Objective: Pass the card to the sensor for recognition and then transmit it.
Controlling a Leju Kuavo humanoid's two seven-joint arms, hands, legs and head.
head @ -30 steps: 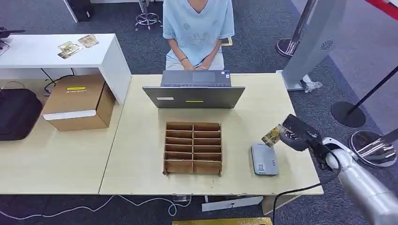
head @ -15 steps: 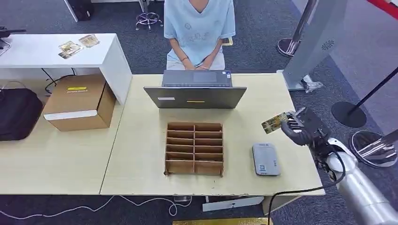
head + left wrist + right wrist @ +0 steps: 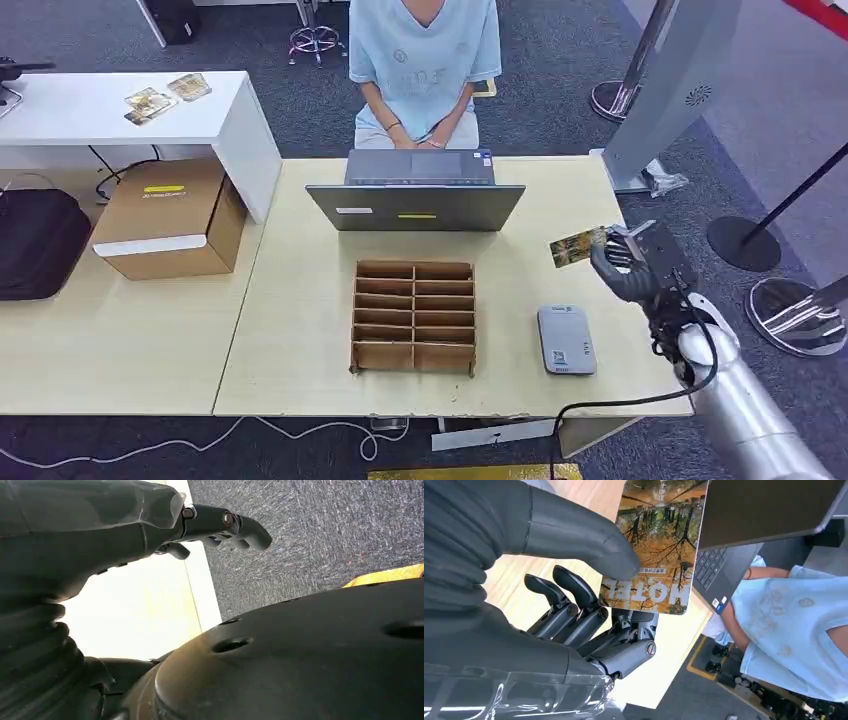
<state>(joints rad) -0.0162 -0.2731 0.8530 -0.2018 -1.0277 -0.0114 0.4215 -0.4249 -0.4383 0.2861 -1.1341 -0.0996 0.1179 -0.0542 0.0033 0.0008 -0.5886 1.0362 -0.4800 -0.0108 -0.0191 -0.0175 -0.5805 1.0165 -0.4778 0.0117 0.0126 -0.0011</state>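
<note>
Card [image 3: 577, 246] pinched by right hand [image 3: 632, 262], held in the air beyond the grey sensor [image 3: 566, 339], toward the laptop [image 3: 416, 196]. Cardboard sorter [image 3: 412, 316] just left of sensor. Person [image 3: 424, 65] seated behind laptop. Pale wood table [image 3: 290, 300], grey carpet around. Card reads "HOTEL" over autumn trees. Left hand [image 3: 220, 525] empty, fingers loosely curled, off the table edge.

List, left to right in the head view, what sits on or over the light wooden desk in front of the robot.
Cardboard organizer → grey sensor → card → right hand holding the card.
</note>
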